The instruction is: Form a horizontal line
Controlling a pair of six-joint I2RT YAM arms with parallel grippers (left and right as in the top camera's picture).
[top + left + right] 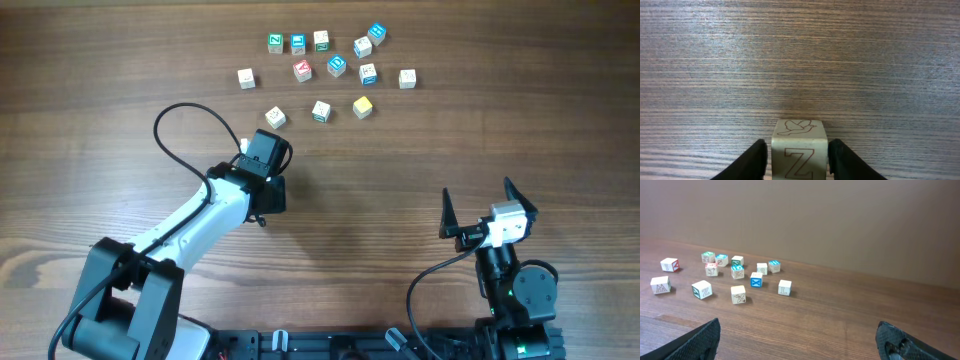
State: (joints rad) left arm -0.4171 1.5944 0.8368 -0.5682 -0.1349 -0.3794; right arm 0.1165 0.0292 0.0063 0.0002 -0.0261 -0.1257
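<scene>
Left gripper: the left gripper (797, 159) has its jaws set narrow, one dark finger on each side of the Z cube (799, 134); the fingers sit right at the cube's sides; whether they press on it cannot be told

Z cube: pale wood, with a bird outline on one side and a reddish "Z" on the face toward the wrist camera; it stands upright and square between the fingers; in the overhead view it is hidden under the wrist of the left arm (215, 205)

Line: the nearest thing to a line is a short row (298, 43) of three cubes at the far left of the cluster, green-edged, blue, green-edged, side by side and close together

Loose cubes: a red cube (302, 70), a blue cube (337, 66), a yellow cube (362, 106) and several whitish ones lie around at odd angles, apart from each other

In the way: a whitish cube (275, 117) lies just beyond the left wrist, between it and the short row; the red cube lies further along the same path; a black cable (175, 125) loops over the table (480, 110) to the left of the wrist

Right gripper: the right gripper (480, 200) has its jaws spread wide with nothing between them; it is at the near right, well apart from every cube; from its camera an "L" cube (784, 286) and an "X" cube (738, 294) are among the nearest

Backdrop: a plain brown wall (840, 220) rises behind the table
</scene>
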